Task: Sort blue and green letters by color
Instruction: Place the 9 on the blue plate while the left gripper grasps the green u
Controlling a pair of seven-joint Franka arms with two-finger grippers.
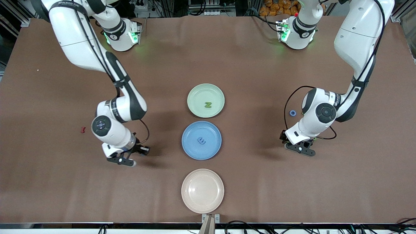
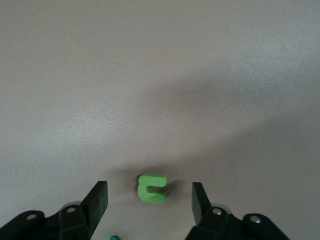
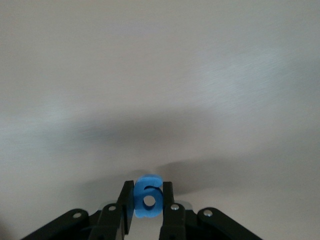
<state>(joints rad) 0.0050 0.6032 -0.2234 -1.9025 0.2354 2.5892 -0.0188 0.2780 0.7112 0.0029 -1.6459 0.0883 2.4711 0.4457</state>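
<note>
three plates sit in a row down the middle of the brown bench (image 1: 65, 195). the green plate (image 1: 205, 100) is the highest of the three in the front view, and a green letter n (image 1: 208, 105) lies in it. the blue plate (image 1: 201, 140) is just below it in the frame, and a blue letter e (image 1: 201, 140) lies in it. the cream-white plate (image 1: 202, 190) is at the bottom middle of the frame.

the right end effector (image 3: 148, 200) is low over the bench at the lower left of the front view. its fingers (image 3: 126, 205) are squeezed tight on a small blue letter (image 3: 148, 196) that stands up between them.

the left end effector (image 2: 150, 200) is low over the bench at the middle right of the front view. its fingers (image 2: 97, 201) are spread wide, with a small green letter (image 2: 150, 187) lying flat on the bench between them. the fingers do not touch it.

a small blue ring letter (image 1: 292, 112) lies on the bench at the middle right, beside the left arm. a tiny red letter (image 1: 83, 130) lies at the middle left of the frame, near the right arm.
</note>
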